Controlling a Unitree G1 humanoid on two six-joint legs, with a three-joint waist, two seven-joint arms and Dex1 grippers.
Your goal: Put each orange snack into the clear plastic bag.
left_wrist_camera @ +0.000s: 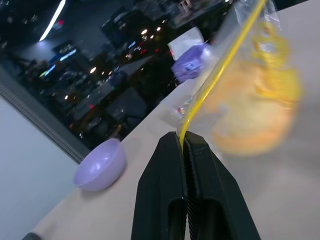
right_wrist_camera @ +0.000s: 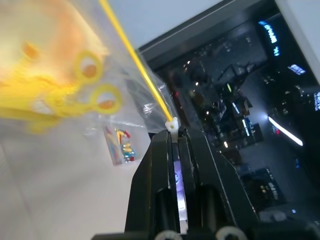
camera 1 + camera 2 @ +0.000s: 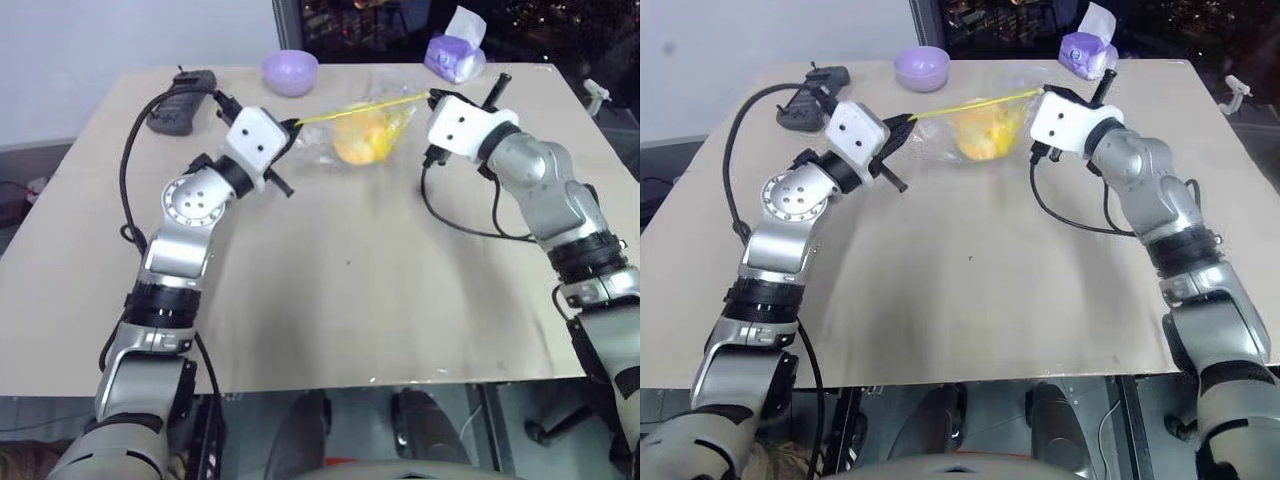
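The clear plastic bag (image 3: pixel 385 122) hangs between my two grippers over the far middle of the table, its yellow seal strip (image 3: pixel 360 108) pulled taut from one to the other. The orange snack (image 3: pixel 358 141) sits inside the bag, low in its belly, and shows as a yellow-orange lump (image 1: pixel 250 117) behind the bag's yellow print (image 2: pixel 95 97). My left gripper (image 3: pixel 296 124) is shut on the strip's left end (image 1: pixel 182 140). My right gripper (image 3: pixel 432 96) is shut on the strip's right end (image 2: pixel 172 131). Whether the bag's bottom touches the table I cannot tell.
A small purple bowl (image 3: pixel 290 72) stands at the table's far edge, a purple tissue pack (image 3: pixel 455 55) at the far right, a black device (image 3: pixel 180 102) with a cable at the far left. A small clear box of colourful bits (image 2: pixel 120 145) lies beyond the bag. The tan table (image 3: pixel 350 300) spreads bare in front.
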